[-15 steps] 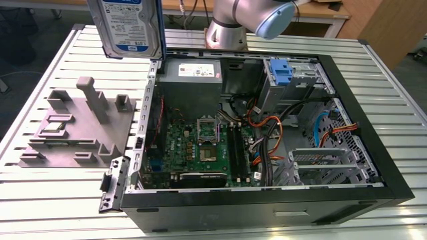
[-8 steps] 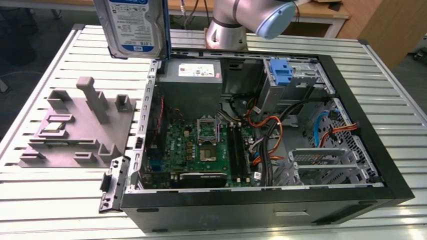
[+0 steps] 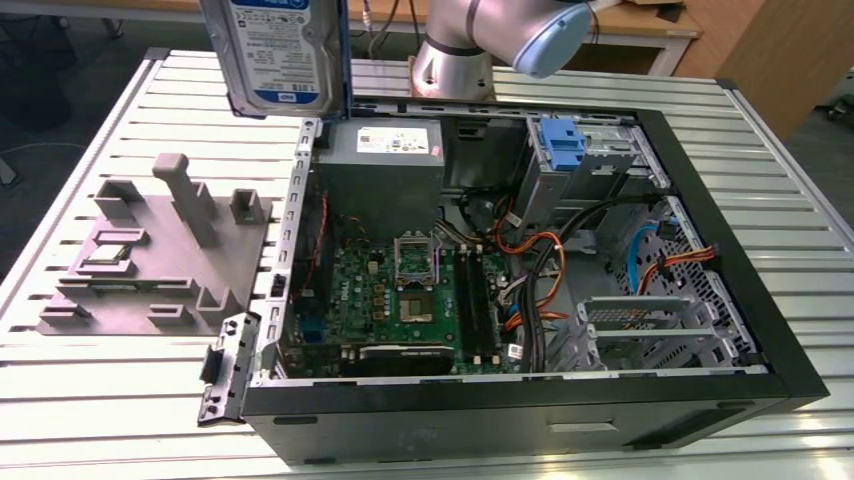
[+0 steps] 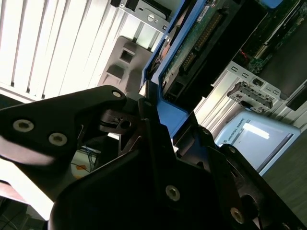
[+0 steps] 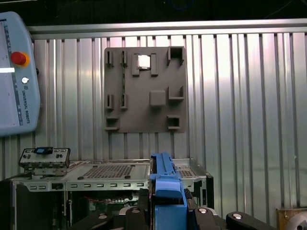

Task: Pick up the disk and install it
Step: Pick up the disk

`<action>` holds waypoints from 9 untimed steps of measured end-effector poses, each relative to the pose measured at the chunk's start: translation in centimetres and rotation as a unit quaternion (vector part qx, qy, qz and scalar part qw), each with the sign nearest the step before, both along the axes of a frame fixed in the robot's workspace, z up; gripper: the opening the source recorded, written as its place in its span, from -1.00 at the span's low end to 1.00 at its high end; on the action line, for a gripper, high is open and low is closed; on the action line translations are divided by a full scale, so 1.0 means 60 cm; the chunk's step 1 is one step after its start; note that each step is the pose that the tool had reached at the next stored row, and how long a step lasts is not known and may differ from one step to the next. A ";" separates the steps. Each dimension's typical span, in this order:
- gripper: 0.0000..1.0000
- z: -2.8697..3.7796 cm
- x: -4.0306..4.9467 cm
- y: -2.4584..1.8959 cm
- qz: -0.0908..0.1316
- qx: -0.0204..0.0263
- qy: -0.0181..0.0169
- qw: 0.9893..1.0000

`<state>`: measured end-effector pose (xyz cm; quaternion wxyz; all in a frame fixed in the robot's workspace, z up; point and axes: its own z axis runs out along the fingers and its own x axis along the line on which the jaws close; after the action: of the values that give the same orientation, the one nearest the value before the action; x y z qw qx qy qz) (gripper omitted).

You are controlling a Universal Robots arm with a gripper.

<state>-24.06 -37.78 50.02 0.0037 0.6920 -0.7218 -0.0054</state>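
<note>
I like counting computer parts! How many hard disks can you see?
1. The disk hangs in the air at the exterior view's top left, held by the pincer, over a corner of the open computer case. Others may hide inside its bays.

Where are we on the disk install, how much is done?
Pickup looks done: the disk is up in the air, clear of the slatted table. In hand: the jaws are shut on its blue side rail, as both wrist views show. Left: the install itself; the disk is not yet inside the open computer case.
</note>
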 end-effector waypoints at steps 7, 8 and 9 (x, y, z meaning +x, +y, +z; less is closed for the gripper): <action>-0.27 0.000 0.022 0.0000 0.000 0.000 0.000 1.000; -0.27 0.000 0.024 0.0000 0.000 0.000 0.000 1.000; -0.27 0.000 0.025 0.0000 0.000 0.000 0.000 1.000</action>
<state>-22.58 -37.78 50.02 0.0037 0.6920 -0.7219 -0.0054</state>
